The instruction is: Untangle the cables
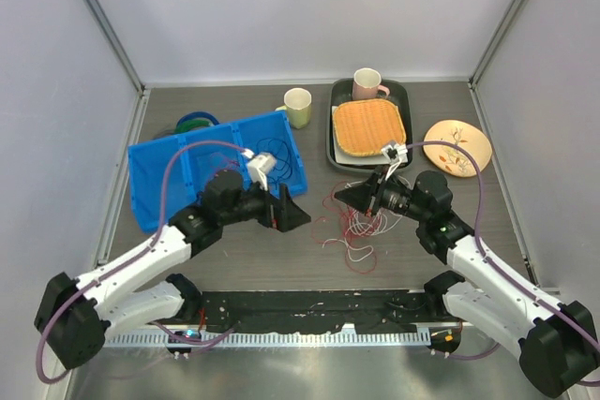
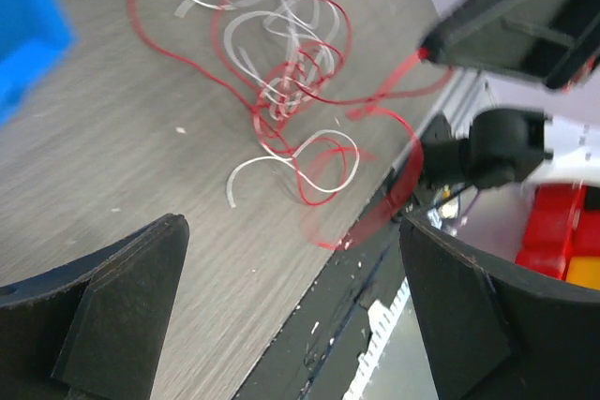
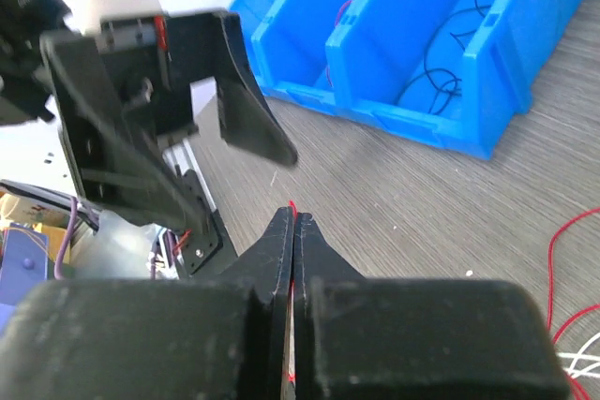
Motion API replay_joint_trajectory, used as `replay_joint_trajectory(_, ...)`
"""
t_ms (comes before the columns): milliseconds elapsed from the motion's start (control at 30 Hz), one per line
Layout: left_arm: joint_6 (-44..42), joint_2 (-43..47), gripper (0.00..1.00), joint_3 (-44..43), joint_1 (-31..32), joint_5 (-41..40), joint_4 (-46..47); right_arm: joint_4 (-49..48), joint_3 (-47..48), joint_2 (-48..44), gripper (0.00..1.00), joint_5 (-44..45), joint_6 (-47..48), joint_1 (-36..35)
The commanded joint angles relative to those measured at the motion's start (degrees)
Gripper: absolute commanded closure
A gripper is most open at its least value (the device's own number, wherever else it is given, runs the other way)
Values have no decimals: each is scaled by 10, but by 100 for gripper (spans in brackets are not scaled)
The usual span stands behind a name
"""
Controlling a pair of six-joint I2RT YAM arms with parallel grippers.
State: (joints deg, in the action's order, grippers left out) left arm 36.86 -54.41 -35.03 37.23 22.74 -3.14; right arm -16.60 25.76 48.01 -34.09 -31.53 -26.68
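The cables (image 1: 353, 225) lie as a tangle of red and white wires on the table between the two arms, and the left wrist view shows the same red and white loops (image 2: 281, 91). My right gripper (image 1: 349, 196) is shut on a red cable, a sliver of which (image 3: 292, 206) pokes out at the tip of the closed jaws (image 3: 293, 224). That red strand (image 2: 394, 77) runs slack from the tangle up to the right gripper. My left gripper (image 1: 292, 214) hangs open just left of the tangle, its fingers (image 2: 122, 311) wide apart and holding nothing.
A blue divided bin (image 1: 187, 170) at the left holds thin dark cables (image 3: 441, 81). Behind it lies a green-and-blue coil (image 1: 194, 123). At the back are a green cup (image 1: 298, 107), a pink cup (image 1: 367, 84), a black tray (image 1: 333, 142) with a woven mat (image 1: 369, 126), and a plate (image 1: 457, 147).
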Motion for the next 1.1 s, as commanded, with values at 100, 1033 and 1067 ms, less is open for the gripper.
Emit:
replay_joint_trajectory(100, -65, -94, 0, -33, 138, -155, 154, -57, 10, -5, 99, -1, -64, -7)
replay_joint_trajectory(1033, -93, -385, 21, -137, 304, -469, 373, 33, -38, -87, 99, 234, -142, -8)
replay_joint_trajectory(1067, -94, -390, 23, -139, 306, -465, 373, 34, -40, -90, 99, 237, -145, -7)
